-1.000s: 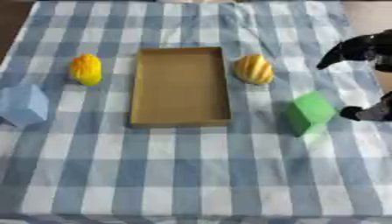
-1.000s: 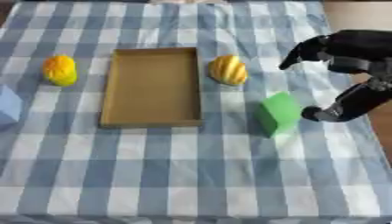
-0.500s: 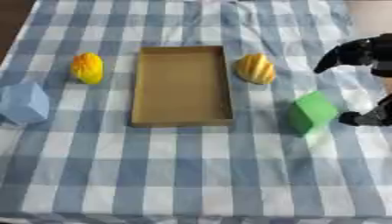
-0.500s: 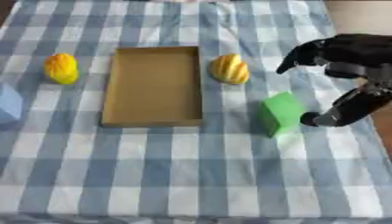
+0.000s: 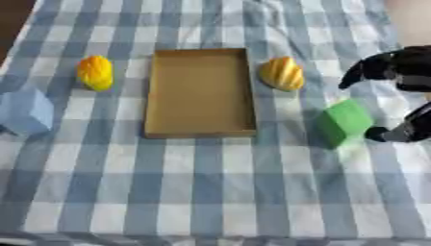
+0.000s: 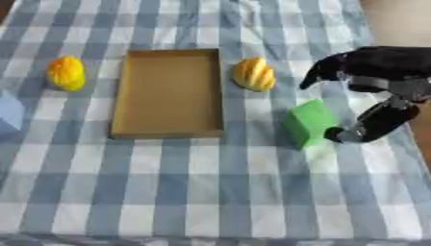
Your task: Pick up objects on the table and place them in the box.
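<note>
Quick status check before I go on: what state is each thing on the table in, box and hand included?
Cardboard box: open, empty.
Green block: on the cloth right of the box, tilted, not gripped.
Yellow ridged croissant: on the cloth by the box's right side.
Yellow fruit: on the cloth left of the box.
Blue block: at the left edge, untouched.
Right hand: open beside the green block, holding nothing.

one brown box [image 5: 200, 93], two yellow ridged objects [image 5: 95, 72] [image 5: 282, 73], one green block [image 5: 344, 121], one blue block [image 5: 25, 111]

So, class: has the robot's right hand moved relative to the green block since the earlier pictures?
Yes. The right hand has moved left, toward the green block; its thumb now sits beside the block's right face.
</note>
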You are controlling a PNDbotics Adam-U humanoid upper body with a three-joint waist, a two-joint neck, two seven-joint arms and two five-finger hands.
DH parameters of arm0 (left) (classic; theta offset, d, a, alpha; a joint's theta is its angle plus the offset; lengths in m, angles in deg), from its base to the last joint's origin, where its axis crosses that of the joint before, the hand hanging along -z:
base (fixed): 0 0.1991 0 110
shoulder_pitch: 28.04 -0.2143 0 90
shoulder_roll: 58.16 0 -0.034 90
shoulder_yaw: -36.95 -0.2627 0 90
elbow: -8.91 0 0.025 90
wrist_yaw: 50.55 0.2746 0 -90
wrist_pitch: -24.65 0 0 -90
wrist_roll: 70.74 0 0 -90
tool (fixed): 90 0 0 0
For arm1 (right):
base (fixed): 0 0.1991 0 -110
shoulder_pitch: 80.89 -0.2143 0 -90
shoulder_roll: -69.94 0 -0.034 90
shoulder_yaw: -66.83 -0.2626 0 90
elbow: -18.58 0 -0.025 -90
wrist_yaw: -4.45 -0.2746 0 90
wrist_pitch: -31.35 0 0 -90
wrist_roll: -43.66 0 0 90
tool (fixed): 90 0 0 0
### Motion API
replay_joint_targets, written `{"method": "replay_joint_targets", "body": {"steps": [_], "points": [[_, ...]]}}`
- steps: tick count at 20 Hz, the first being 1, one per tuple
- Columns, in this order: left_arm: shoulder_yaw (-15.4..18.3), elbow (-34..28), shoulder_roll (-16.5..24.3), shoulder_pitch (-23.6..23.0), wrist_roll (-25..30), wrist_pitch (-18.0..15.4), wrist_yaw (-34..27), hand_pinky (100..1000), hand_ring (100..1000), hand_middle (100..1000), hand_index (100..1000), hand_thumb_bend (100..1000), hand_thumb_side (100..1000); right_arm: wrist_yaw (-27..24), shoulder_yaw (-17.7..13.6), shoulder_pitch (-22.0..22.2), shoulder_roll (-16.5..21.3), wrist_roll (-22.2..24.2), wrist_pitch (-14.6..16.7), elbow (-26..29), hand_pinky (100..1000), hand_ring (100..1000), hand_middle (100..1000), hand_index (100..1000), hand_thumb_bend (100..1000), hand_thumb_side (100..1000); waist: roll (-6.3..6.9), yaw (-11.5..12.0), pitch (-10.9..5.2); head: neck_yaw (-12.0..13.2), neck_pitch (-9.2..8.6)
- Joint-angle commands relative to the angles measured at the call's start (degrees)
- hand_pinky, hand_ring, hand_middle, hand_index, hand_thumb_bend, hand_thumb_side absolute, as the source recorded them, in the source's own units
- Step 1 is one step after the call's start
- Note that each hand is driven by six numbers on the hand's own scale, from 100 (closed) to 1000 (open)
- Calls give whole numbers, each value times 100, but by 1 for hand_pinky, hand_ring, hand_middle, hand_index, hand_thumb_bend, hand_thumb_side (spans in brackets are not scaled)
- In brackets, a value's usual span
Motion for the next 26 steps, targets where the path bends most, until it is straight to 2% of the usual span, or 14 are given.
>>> {"method": "replay_joint_targets", "body": {"steps": [1,8,21,24,26], "points": [[23,-95,87,95,22,-4,-16,844,881,827,928,599,898,124,12,-140,19,-6,60,-193,890,896,855,882,450,256,12,12,-77,-41,-4],[18,-99,44,101,16,-3,-22,842,881,826,924,597,899,243,130,-273,-156,-11,168,-602,887,893,848,876,432,271,21,34,-26,-89,-26],[31,-103,-14,115,-20,-22,-38,840,879,824,922,595,897,258,257,-418,-300,195,277,-904,885,889,809,865,400,274,-2,78,13,-96,-35],[29,-105,-20,122,-31,-26,-42,839,879,823,921,593,897,261,283,-462,-342,217,278,-980,880,882,791,861,364,277,-2,83,16,-96,-37],[27,-107,-22,123,-33,-26,-43,839,879,823,921,593,897,244,292,-479,-366,190,286,-1006,873,867,754,842,281,292,0,86,18,-95,-29]]}}
